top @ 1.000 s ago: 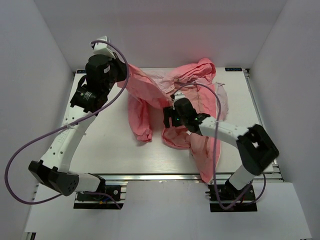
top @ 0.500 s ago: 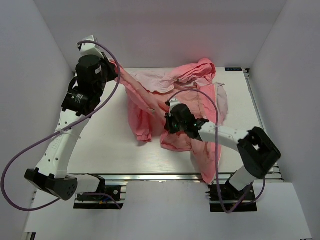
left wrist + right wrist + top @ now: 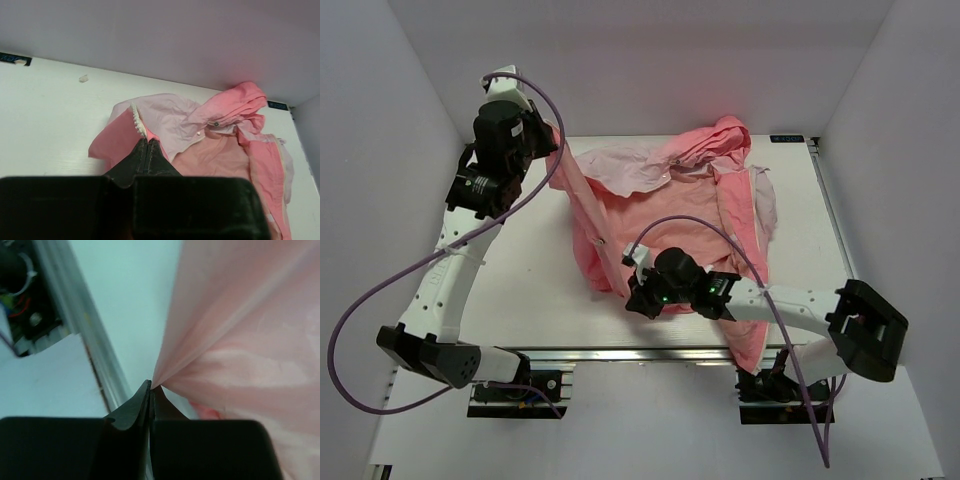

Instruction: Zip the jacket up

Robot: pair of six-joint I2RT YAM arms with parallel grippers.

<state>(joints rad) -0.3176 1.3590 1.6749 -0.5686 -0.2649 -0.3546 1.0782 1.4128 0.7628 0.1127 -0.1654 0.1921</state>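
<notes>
The pink jacket (image 3: 670, 200) lies crumpled and half spread across the white table (image 3: 530, 280), its hood at the back. My left gripper (image 3: 556, 152) is raised at the back left, shut on a front edge of the jacket. In the left wrist view its tips (image 3: 147, 142) pinch the fabric just below the white zipper teeth (image 3: 136, 120). My right gripper (image 3: 632, 300) is low near the table's front, shut on a fold of the jacket's coral hem. The right wrist view shows the tips (image 3: 151, 386) closed on pink cloth (image 3: 240, 340) that fans out taut from them.
An aluminium rail (image 3: 650, 352) runs along the table's front edge, close under the right gripper, and shows as the rail (image 3: 75, 315) in the right wrist view. White walls enclose the left, back and right sides. A purple cable (image 3: 695, 220) loops over the jacket.
My right gripper has shut on the jacket's hem and dragged it toward the front edge and leftward. The left gripper kept its hold and shifted slightly back-left, so the fabric is stretched out.
</notes>
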